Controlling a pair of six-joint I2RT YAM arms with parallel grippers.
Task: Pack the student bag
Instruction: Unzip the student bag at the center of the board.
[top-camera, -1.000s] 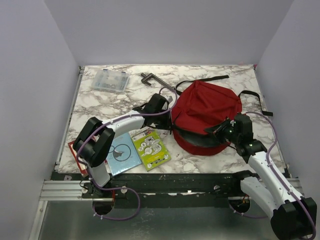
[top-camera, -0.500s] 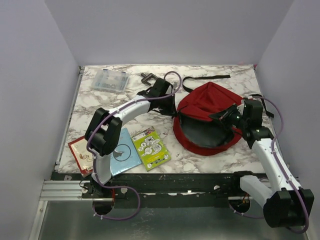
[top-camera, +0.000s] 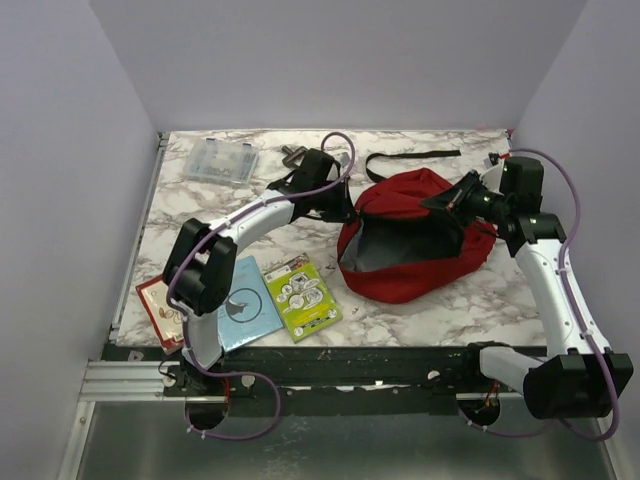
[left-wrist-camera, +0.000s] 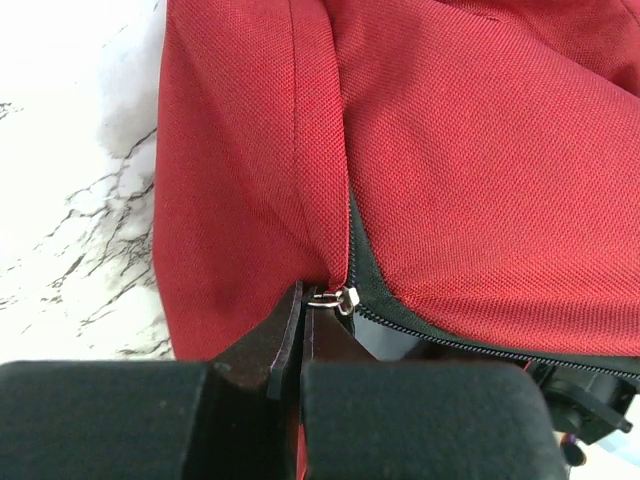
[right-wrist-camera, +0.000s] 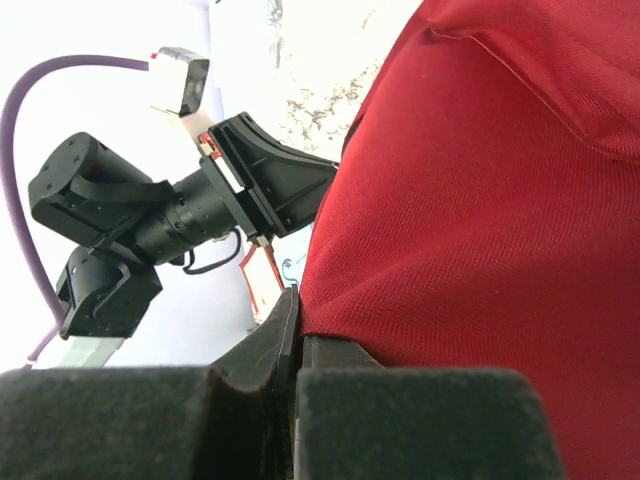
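The student bag (top-camera: 412, 243) is spread on the table (top-camera: 185, 210) between the two sets of fingers. It is judged soft, floppy and light, so it is best gripped at its rim by the zip, not by loose cloth. The left gripper (left-wrist-camera: 303, 300) is pinched shut on that rim and the right gripper (right-wrist-camera: 297, 318) is shut on a fold of red cloth, but the dark open mouth is shown only from the top, and the tiny silver zip pull (left-wrist-camera: 338, 298), right at the left fingertips, is shown only by the left wrist view.

student bag (top-camera: 420, 270) centre-right on table (top-camera: 180, 205) | booklets (top-camera: 300, 297) front-left | box (top-camera: 218, 160) back-left
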